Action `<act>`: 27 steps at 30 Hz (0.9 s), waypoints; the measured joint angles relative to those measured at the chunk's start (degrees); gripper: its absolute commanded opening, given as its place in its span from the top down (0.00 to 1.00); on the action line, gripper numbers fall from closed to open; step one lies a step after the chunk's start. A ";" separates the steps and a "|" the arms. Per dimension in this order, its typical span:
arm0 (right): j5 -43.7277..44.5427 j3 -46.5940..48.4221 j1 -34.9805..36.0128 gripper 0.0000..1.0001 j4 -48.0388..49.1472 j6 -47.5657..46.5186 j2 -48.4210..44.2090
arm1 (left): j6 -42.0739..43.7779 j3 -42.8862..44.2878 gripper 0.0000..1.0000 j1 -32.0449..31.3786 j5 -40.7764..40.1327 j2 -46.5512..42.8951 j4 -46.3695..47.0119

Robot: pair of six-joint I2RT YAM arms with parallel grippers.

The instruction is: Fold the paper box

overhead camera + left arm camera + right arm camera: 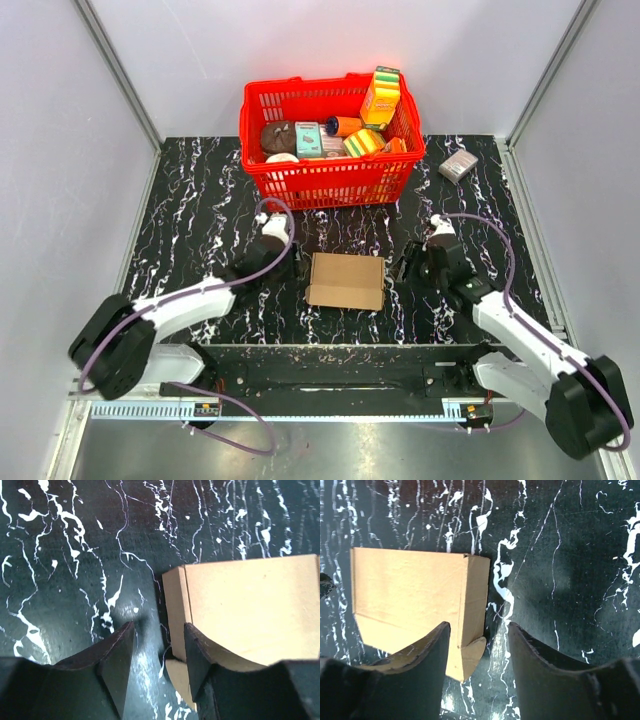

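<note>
The paper box (pixel 345 281) is a plain brown carton lying flat in the middle of the black marbled table. My left gripper (pixel 292 268) is open at the box's left end. In the left wrist view the gripper (pixel 159 640) straddles that end, with its right finger (pixel 200 655) over the box (pixel 250 605) and a small rounded flap below. My right gripper (pixel 403 266) is open at the box's right end. In the right wrist view the gripper (pixel 479 640) has the box's (pixel 410 590) right side panel and a rounded flap between its jaws.
A red plastic basket (pixel 330 183) with several colourful packages stands behind the box. A small grey-pink box (pixel 458 166) lies at the back right. Grey walls enclose the table on the left, right and back.
</note>
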 measured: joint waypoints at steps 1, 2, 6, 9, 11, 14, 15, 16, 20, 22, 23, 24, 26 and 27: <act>-0.26 -0.57 0.00 0.34 0.00 0.04 -1.77 | -0.07 -1.29 0.50 0.00 0.15 -2.01 0.57; -0.83 -1.27 0.00 0.32 -0.04 0.15 -3.82 | -0.15 -3.37 0.49 -0.02 0.59 -4.59 2.03; -4.09 -2.82 0.20 0.22 0.22 0.70 -8.55 | 0.02 -11.37 0.46 -0.37 4.63 -11.72 8.50; -5.46 -4.31 1.92 0.16 1.75 1.29 -8.17 | 0.68 -14.38 0.41 -1.53 7.98 -12.00 11.63; -5.40 -5.14 4.22 0.15 2.12 1.73 -7.19 | 1.11 -15.39 0.40 -2.38 9.60 -11.67 13.62; -4.72 -5.42 8.41 0.13 2.19 2.49 -4.90 | 1.53 -16.39 0.39 -3.65 11.41 -11.47 16.70; -4.17 -5.44 9.60 0.13 2.32 2.89 -4.37 | 1.57 -16.48 0.39 -3.91 11.80 -11.39 17.35; -3.91 -5.49 10.08 0.12 2.45 3.10 -4.11 | 1.60 -16.48 0.39 -4.00 12.22 -11.23 17.77; -3.21 -5.86 10.67 0.12 3.63 4.44 -3.91 | 1.62 -16.48 0.39 -4.24 13.49 -9.51 19.28; -2.82 -6.27 10.69 0.13 4.31 5.03 -3.80 | 1.55 -16.48 0.36 -4.70 13.81 -8.55 19.23; -2.82 -6.36 10.71 0.14 4.48 5.16 -3.61 | 1.53 -16.48 0.35 -4.98 13.90 -8.26 19.15; -2.82 -6.38 10.73 0.14 4.61 5.25 -3.23 | 1.51 -16.48 0.34 -5.27 13.90 -8.07 19.10; -2.82 -6.43 10.86 0.15 5.07 5.46 -2.12 | 1.44 -16.48 0.34 -5.97 13.88 -7.72 19.12; -2.82 -6.49 10.97 0.15 5.25 5.49 -1.62 | 1.40 -16.48 0.33 -6.19 13.90 -7.63 19.10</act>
